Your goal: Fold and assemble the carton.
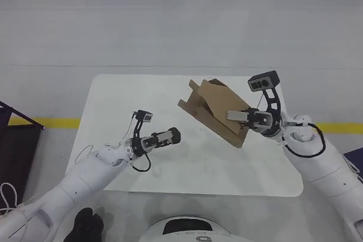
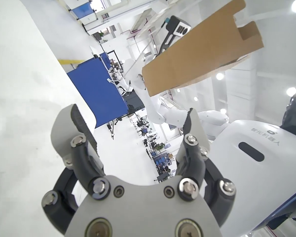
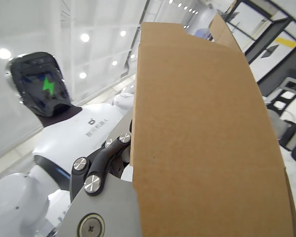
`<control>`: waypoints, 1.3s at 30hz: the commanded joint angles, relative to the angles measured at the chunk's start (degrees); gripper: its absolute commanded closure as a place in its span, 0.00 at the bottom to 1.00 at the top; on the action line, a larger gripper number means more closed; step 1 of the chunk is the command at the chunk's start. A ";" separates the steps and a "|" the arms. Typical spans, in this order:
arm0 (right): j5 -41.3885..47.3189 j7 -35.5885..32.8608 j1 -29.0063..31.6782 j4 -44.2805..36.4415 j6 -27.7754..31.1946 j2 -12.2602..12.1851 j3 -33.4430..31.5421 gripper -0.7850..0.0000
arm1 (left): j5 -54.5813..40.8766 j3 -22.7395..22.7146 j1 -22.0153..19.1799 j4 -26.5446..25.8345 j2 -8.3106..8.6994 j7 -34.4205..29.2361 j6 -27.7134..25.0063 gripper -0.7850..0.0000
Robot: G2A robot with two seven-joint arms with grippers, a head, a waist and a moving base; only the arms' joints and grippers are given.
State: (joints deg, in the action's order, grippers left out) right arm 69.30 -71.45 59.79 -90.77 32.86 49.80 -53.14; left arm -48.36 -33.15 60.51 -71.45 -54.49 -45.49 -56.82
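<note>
A brown cardboard carton (image 1: 213, 110), partly folded with flaps sticking up, is held tilted above the right half of the white table (image 1: 121, 97). My right gripper (image 1: 237, 115) is shut on the carton's near panel, which is broad and close in the right wrist view (image 3: 199, 134) and hides the fingers there. My left gripper (image 1: 172, 135) hangs over the table's middle, left of the carton and apart from it. Its fingers (image 2: 83, 127) stand open with nothing between them, and the carton (image 2: 199, 50) is seen beyond them from below.
The table's left and front areas are bare. A dark frame (image 1: 6, 133) stands on the floor to the left of the table, and a yellow floor line (image 1: 48, 123) runs behind it.
</note>
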 commanded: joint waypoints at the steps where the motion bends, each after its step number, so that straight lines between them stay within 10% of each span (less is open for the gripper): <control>1: 2.31 -3.95 0.46 0.17 -3.95 0.85 -1.14 1.00 | -2.54 -0.35 0.08 -1.30 -0.24 -1.78 -0.19 0.08; 8: -0.34 -13.72 1.23 2.86 -13.71 4.92 0.13 1.00 | -4.76 -1.87 -0.41 -3.75 -0.82 -3.95 1.97 0.12; 39: -9.86 -16.56 0.44 14.44 -16.56 14.87 -1.07 1.00 | 2.68 -2.90 -0.56 -3.83 -3.68 -8.44 6.47 0.18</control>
State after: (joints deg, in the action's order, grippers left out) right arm 59.56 -88.00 60.28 -76.39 16.30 64.57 -54.25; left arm -46.39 -36.21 60.10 -75.62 -57.97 -53.88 -50.40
